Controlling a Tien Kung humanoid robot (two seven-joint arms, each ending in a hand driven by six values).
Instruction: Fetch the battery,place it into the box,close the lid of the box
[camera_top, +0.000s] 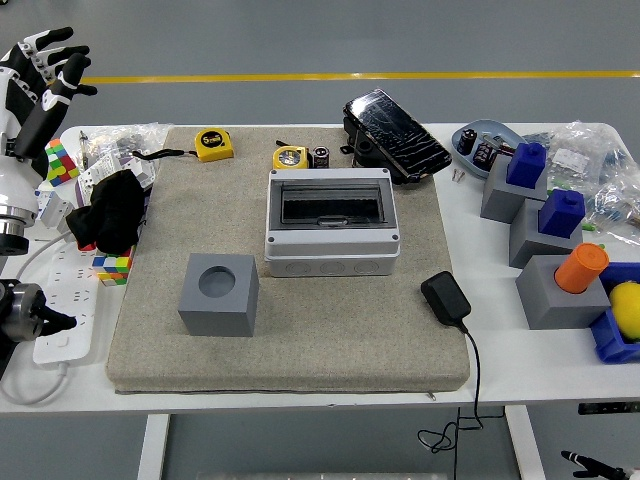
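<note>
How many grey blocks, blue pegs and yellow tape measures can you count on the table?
Grey blocks: 4 — one on the mat, three at right
Blue pegs: 2
Yellow tape measures: 2
Total: 8

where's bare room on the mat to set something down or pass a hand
Free: the mat strip in front of the grey box, between the grey cube and black adapter; also left of the box, below the yellow tape measure. Crowded: behind the box and the table's right end.
</note>
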